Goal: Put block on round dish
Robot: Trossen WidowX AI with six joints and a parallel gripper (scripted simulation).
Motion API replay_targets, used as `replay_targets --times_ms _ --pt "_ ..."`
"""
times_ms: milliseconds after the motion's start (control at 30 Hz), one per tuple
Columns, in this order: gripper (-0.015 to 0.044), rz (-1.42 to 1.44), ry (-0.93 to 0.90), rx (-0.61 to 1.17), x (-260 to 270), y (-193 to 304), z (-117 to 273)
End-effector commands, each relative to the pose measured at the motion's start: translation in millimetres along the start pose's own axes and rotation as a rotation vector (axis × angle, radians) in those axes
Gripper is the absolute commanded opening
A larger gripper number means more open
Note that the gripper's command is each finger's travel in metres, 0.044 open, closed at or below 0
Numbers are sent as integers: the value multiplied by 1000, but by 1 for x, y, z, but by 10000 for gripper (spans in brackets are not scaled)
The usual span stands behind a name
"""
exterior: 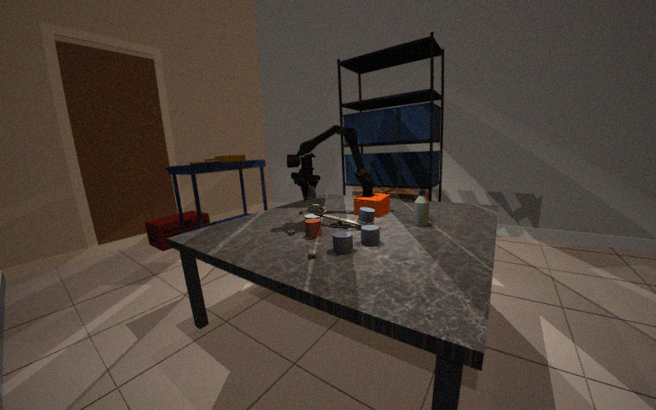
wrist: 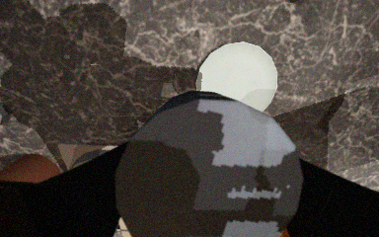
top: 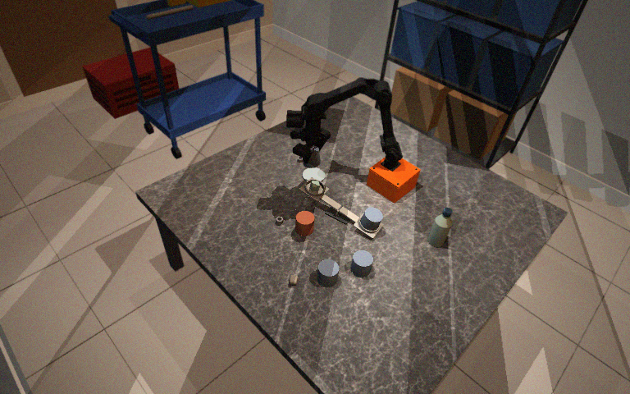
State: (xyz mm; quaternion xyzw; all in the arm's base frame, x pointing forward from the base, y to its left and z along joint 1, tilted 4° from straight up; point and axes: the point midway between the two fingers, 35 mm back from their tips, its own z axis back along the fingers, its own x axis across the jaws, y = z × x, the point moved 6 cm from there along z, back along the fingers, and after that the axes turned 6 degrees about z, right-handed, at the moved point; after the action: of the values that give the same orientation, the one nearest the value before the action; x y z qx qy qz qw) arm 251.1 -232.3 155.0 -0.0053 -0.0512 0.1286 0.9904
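Gripping the lifted cup [wrist: 212, 168] upright, axis vertical, jaws clamped.

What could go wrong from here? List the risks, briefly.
1. The claw is shut on the lifted cup, right beside the round dish. In the wrist view the cup's edge overlaps the dish, so setting it down here may leave a cup above the dish.
2. The uncovered block sits on the balance. A clumsy grab could rock it and move the other cup.
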Motion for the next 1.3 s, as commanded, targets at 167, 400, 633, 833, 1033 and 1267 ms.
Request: replay_targets --times_ms 167,400,633,833,1033,1267 --pt "0 13 -2 -5 -38 -12 -14" --pt "0 12 5 -7 -72 -19 -25" --pt "0 11 12 -8 -105 -22 -36" --pt "0 10 17 -8 -134 -20 -45" --pt "0 9 21 -7 -160 -17 -54" --pt "0 9 21 -7 -164 -16 -63"
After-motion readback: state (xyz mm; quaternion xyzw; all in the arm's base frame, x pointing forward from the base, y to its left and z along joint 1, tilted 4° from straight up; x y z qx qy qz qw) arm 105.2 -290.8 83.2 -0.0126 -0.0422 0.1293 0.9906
